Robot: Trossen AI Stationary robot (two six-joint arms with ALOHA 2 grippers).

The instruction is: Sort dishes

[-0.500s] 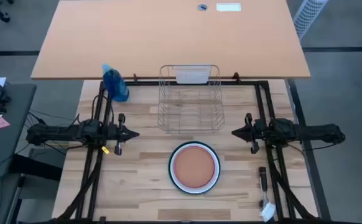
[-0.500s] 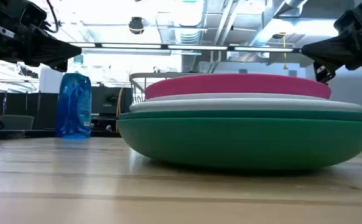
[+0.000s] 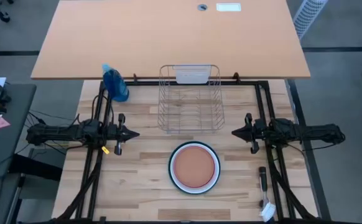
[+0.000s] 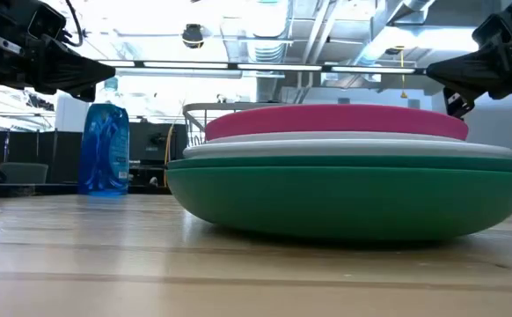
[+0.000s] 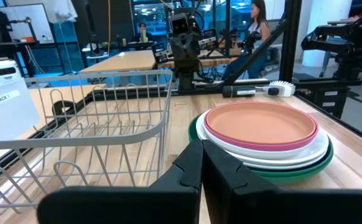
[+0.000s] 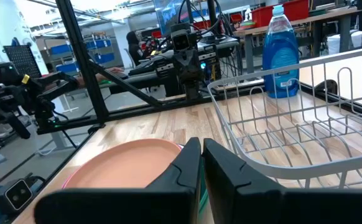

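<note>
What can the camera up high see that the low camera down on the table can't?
Only the high view shows the salmon-orange plate on top of the stack, the inside of the wire rack, and both whole arms, with the left gripper and right gripper shut and waiting at either side. Only the low view shows the stacked edges: the magenta plate, white plates and green plate at the bottom. Both show the blue bottle.

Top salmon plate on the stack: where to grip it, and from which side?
Judging by pose, take the salmon plate by its raised rim, one finger over, one under the lip. It lies flat atop the stack, so the rim is the only graspable part. Either shut gripper, left or right, could approach from its own side.
</note>
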